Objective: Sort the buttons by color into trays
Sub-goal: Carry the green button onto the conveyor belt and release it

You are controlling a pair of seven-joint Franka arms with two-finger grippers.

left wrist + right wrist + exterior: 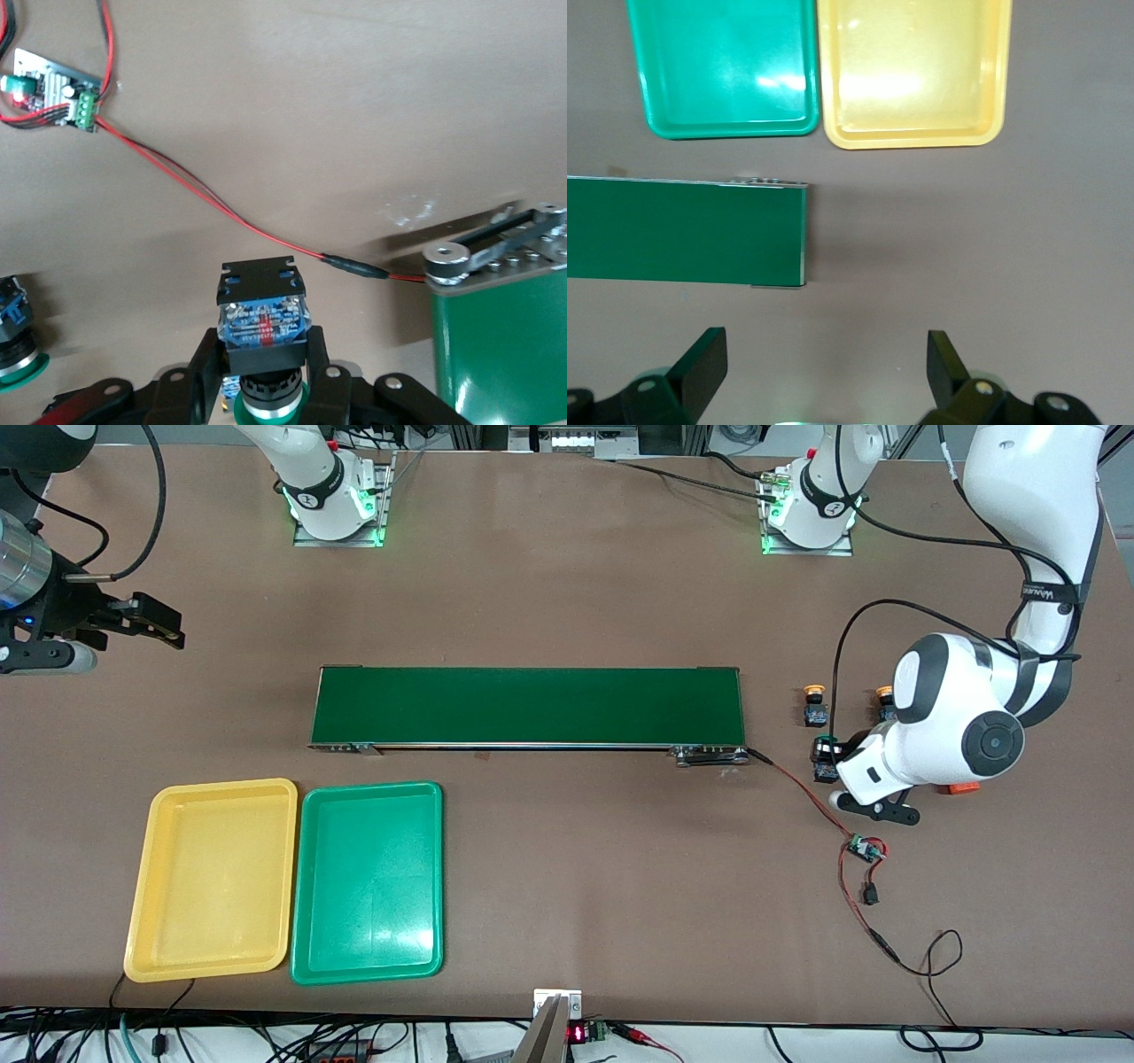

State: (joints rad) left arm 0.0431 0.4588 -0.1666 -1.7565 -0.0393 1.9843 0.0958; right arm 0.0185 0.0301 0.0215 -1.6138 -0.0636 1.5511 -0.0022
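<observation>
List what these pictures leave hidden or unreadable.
- Front view: the left tool is partly covered by the arm's wrist.
- Front view: one yellow button shows only partly past that wrist; a fourth button can't be confirmed there.
- Left wrist view: a second green button is cut off by the edge.
- Left wrist view: the held button's cap is hidden between the fingers.
- Right wrist view: the open right tool is cut off by the edge.

A broad brown table fills the scene under even overhead light, its matte top faintly scuffed. Along its edge nearest the front camera, black cables tangle over a pale floor strip, beside a small red digital display.
</observation>
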